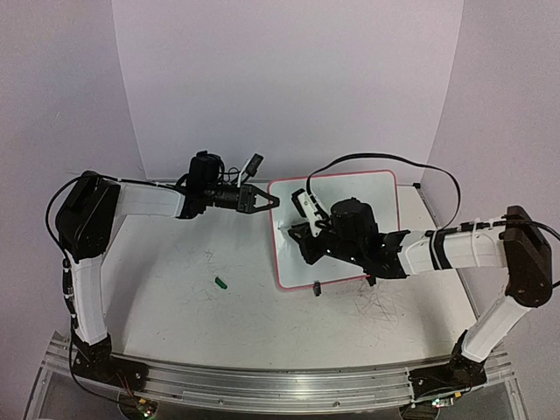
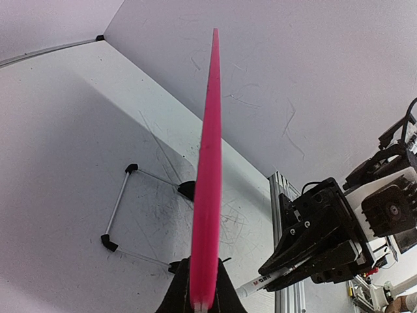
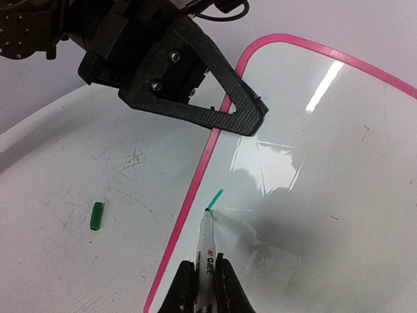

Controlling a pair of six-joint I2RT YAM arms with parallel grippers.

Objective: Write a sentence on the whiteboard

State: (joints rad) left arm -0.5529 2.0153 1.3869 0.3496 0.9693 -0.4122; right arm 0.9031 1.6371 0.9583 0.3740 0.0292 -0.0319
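the left tool (image 1: 265,199) is clamped narrow on the left rim of the board (image 1: 352,187), pinching only the thin pink edge. if the pen pushes hard, the board could pivot or slip from that small bite and the line would wander. a green cap (image 1: 221,283) lies loose on the worktop (image 1: 175,262), well apart from the board, so it is no obstacle. the board sits mid-worktop, right of centre, and no sentence shows on it yet. the marker (image 3: 207,244), gripped tight in the right tool (image 3: 203,280), has its green tip just inside the left rim; i cannot tell if it touches. starting this close to the edge, a stroke could run off onto the rim or bump the left tool's finger just beyond it. too steep a press might also skid the tip on the glossy face.

the left arm reaches in from the left, forearm level, tool pointing right. the right arm stretches across from the right, its wrist low over the board.
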